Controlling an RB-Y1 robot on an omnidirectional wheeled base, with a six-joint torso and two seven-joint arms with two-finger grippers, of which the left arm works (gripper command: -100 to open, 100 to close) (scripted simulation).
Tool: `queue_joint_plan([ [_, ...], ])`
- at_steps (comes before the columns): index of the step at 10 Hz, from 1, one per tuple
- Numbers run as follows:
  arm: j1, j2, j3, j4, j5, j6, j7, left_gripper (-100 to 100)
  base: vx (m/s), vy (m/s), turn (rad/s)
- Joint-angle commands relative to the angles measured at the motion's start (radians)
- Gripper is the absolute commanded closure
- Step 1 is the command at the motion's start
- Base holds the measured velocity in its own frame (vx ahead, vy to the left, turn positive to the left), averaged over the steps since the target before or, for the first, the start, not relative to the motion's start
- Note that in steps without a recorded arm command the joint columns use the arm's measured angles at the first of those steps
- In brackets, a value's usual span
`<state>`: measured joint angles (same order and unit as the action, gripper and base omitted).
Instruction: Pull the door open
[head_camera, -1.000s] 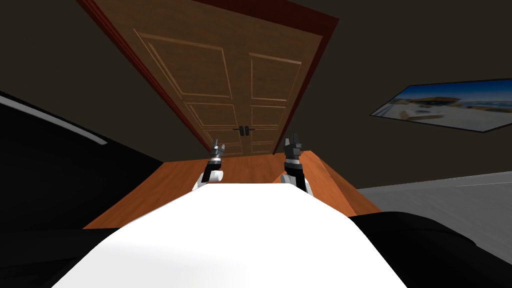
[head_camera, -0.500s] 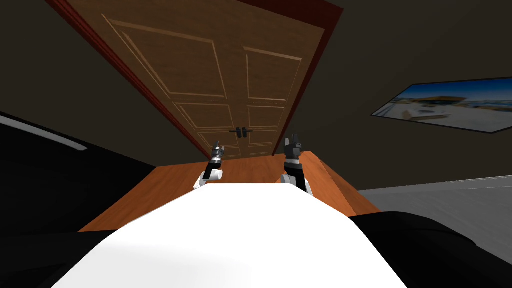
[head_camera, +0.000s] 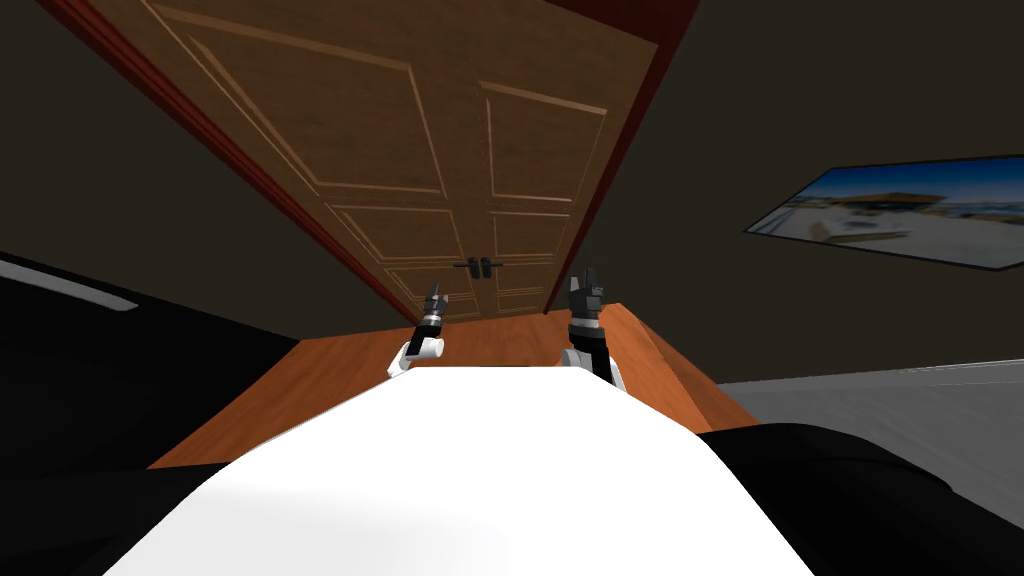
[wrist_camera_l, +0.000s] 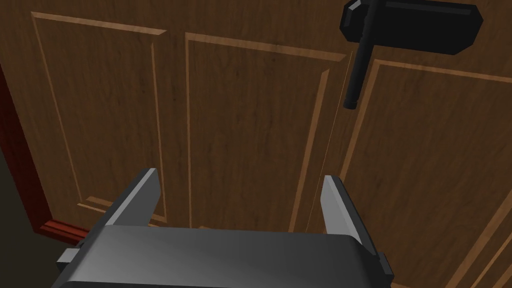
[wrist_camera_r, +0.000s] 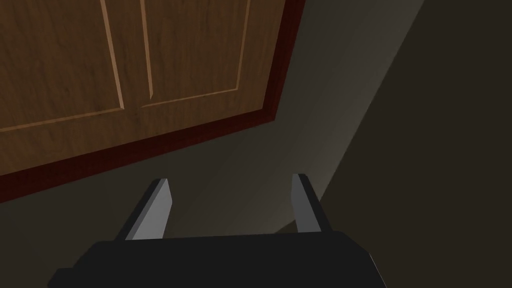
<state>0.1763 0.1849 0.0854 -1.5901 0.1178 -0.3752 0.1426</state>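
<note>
A brown panelled double door (head_camera: 420, 170) in a dark red frame stands shut ahead of me, with a pair of black lever handles (head_camera: 479, 266) at the seam. My left gripper (head_camera: 436, 297) is open a short way before the door, below and left of the handles. In the left wrist view its gripper (wrist_camera_l: 240, 192) faces the door panels (wrist_camera_l: 240, 125), and one black lever handle (wrist_camera_l: 361, 55) with its plate sits beyond the fingertips, off to one side. My right gripper (head_camera: 587, 282) is open near the door's right jamb; in the right wrist view the gripper (wrist_camera_r: 230, 197) faces the dark wall beside the frame (wrist_camera_r: 272, 65).
An orange-brown floor strip (head_camera: 330, 370) leads to the door. Dark walls flank it, with a framed landscape picture (head_camera: 890, 215) on the right wall. A grey floor (head_camera: 900, 400) lies right; black areas lie left and at the lower corners.
The whole head view has shifted: the door has grown larger and spread towards the upper left, so I have moved closer to it. Both grippers keep their pose and stay open.
</note>
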Motion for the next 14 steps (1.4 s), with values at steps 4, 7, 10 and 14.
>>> queue_joint_plan([
  [4,-0.033,0.014,0.016,0.078,-0.001,0.011,-0.001,-100,0.092,-0.016,-0.024],
  [7,-0.075,0.03,0.036,0.17,-0.001,0.029,-0.003,-100,0.178,-0.035,-0.042],
  [10,-0.099,0.039,0.047,0.223,-0.002,0.039,-0.003,-100,0.15,-0.012,-0.027],
  [14,-0.134,0.052,0.064,0.301,-0.003,0.053,-0.005,-100,0.144,-0.008,-0.027],
])
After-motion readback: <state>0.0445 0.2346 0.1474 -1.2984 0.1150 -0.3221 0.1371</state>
